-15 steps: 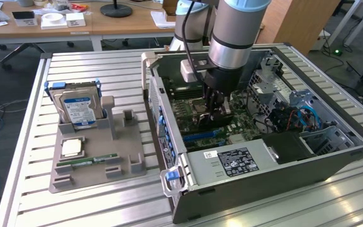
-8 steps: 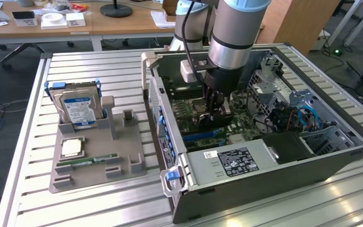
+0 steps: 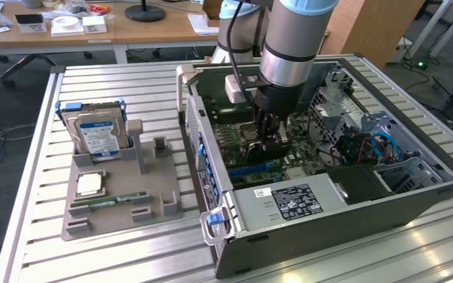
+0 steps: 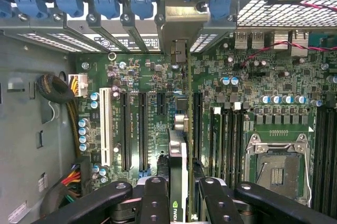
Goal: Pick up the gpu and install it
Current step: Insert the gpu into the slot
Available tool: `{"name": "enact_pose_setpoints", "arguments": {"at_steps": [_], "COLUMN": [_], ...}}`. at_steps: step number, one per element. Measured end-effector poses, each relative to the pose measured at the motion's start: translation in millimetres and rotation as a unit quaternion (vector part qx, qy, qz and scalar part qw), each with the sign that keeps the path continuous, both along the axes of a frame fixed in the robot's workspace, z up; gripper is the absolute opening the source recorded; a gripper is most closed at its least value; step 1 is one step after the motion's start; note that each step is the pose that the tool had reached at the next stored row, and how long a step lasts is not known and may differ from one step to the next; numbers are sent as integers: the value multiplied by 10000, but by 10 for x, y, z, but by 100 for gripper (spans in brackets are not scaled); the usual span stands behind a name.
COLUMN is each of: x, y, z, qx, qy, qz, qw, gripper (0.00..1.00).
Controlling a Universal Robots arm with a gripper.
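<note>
My gripper (image 3: 266, 140) reaches down into the open computer case (image 3: 415, 194), above the motherboard (image 4: 147, 77). It is shut on the gpu (image 4: 178, 171), a thin dark card seen edge-on between the two black fingers (image 4: 156, 199). The card's silvery bracket (image 4: 181, 21) lies against the case's rear wall, among the blue slot clips (image 4: 108, 3). The card runs along the board between the long black expansion slots (image 4: 142, 129) and the memory slots (image 4: 226, 140). I cannot tell whether its lower edge sits in a slot.
An empty CPU socket (image 4: 276, 169) lies beside the memory slots, and cable bundles (image 4: 55, 90) lie at the board's edge. Outside the case, a grey holder (image 3: 116, 206) carries a hard drive (image 3: 97, 135), a CPU chip (image 3: 90, 184) and a green memory stick (image 3: 108, 201). A power supply (image 3: 289, 203) fills the case's near corner.
</note>
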State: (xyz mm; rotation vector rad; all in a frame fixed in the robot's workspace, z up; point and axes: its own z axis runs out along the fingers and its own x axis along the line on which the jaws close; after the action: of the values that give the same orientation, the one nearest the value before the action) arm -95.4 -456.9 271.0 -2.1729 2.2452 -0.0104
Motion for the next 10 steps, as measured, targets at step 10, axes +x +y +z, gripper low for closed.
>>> {"name": "enact_pose_setpoints", "arguments": {"at_steps": [10], "x": [-16], "y": [0], "z": [-21], "qx": [0], "qy": [0], "qz": [-1], "qw": [10000], "gripper": [27]}}
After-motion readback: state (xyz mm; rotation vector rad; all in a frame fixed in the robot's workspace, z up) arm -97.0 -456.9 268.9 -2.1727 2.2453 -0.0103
